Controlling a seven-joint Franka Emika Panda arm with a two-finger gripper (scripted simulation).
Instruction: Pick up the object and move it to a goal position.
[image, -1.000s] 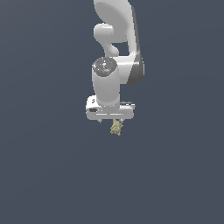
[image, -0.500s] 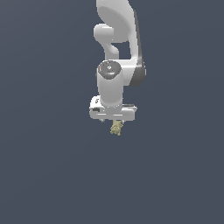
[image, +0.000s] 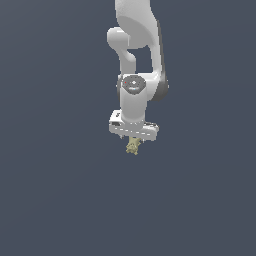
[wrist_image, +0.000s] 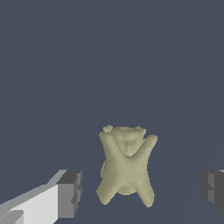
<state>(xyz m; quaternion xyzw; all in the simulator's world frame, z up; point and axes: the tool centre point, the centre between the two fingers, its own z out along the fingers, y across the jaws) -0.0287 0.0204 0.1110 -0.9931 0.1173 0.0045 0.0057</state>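
Note:
The object (image: 132, 146) is a tiny pale tan-yellow lumpy item with small knobby limbs. In the exterior view it sits directly under the white gripper (image: 133, 142). In the wrist view the object (wrist_image: 127, 168) stands between the two dark finger pads. One pad (wrist_image: 70, 192) and the other pad (wrist_image: 213, 189) each stand apart from it, with a gap on both sides. The gripper is open around the object and does not touch it.
A plain dark grey-blue surface (image: 60, 200) fills both views. The white arm (image: 137, 45) rises above the gripper to the top of the exterior view. No goal marker shows.
The arm's wrist joint has shifted slightly toward the exterior view's right and a little lower. The gripper has also shifted right and turned a little, and the object stays in the same spot.

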